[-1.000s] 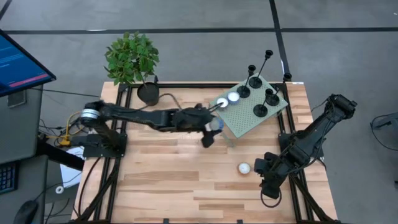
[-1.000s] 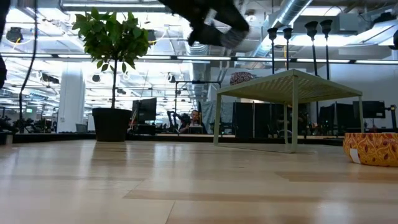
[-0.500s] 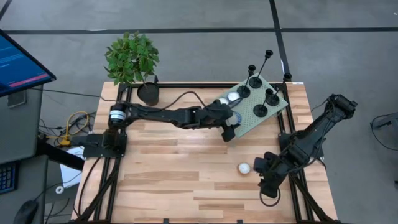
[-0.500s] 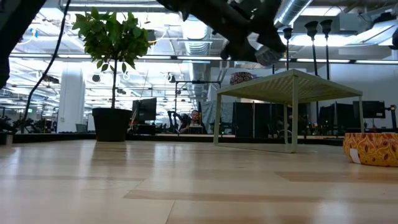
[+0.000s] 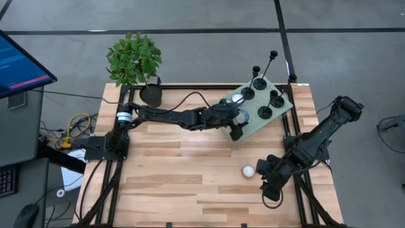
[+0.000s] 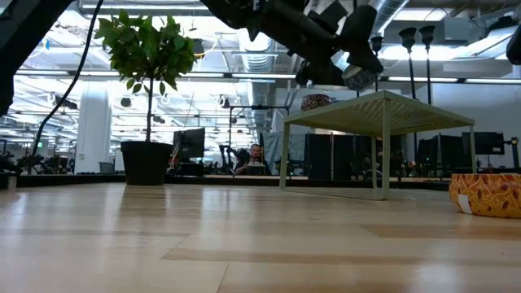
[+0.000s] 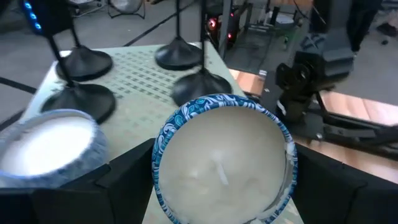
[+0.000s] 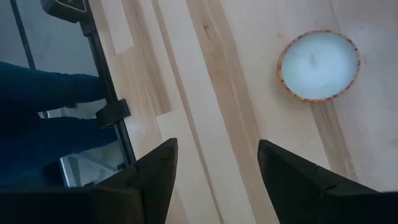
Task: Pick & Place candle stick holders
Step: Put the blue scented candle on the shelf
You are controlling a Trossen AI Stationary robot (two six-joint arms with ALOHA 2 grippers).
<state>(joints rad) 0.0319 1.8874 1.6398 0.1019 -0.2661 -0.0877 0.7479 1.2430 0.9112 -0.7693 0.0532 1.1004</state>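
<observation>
Holders [image 5: 264,95] stand on perforated green stand [image 5: 278,113], far right of worktop [image 5: 177,171]. Probably light, rigid, top-heavy; grip low on stem. Left jaws [image 7: 217,205] hold blue-rimmed candle [image 7: 224,162] over stand edge. Right jaws [image 8: 214,165] part-open, empty, beside orange-rimmed candle [image 8: 319,65].
</observation>
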